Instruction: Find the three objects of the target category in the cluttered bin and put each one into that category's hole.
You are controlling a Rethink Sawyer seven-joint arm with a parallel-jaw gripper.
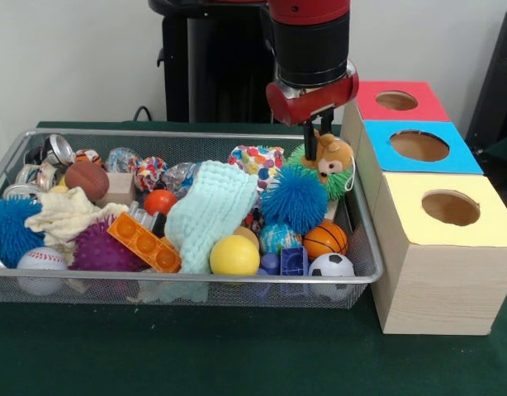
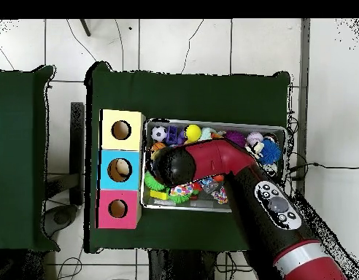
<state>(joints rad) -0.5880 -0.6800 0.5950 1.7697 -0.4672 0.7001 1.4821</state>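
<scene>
The wire mesh bin (image 1: 196, 279) is full of toys. My gripper (image 1: 317, 147) hangs over the bin's left end, close to the boxes. It is shut on the orange-tan plush animal (image 1: 336, 157) with a pale face and holds it just above the green fuzzy ball (image 1: 299, 153). The red-topped box's hole (image 1: 396, 101) is behind and to the left of the gripper. In the overhead view the arm (image 2: 233, 171) covers the gripper and the plush; the bin's rim (image 2: 211, 122) and the red top's hole (image 2: 117, 208) show. No other plush toy is clearly told apart.
The blue-topped box (image 1: 419, 146) and the yellow-topped box (image 1: 450, 208) stand in a row in front of the red one. In the bin lie a blue spiky ball (image 1: 295, 198), a mint knitted cloth (image 1: 208, 210), an orange brick (image 1: 144, 242), a yellow ball (image 1: 234, 256) and several small balls.
</scene>
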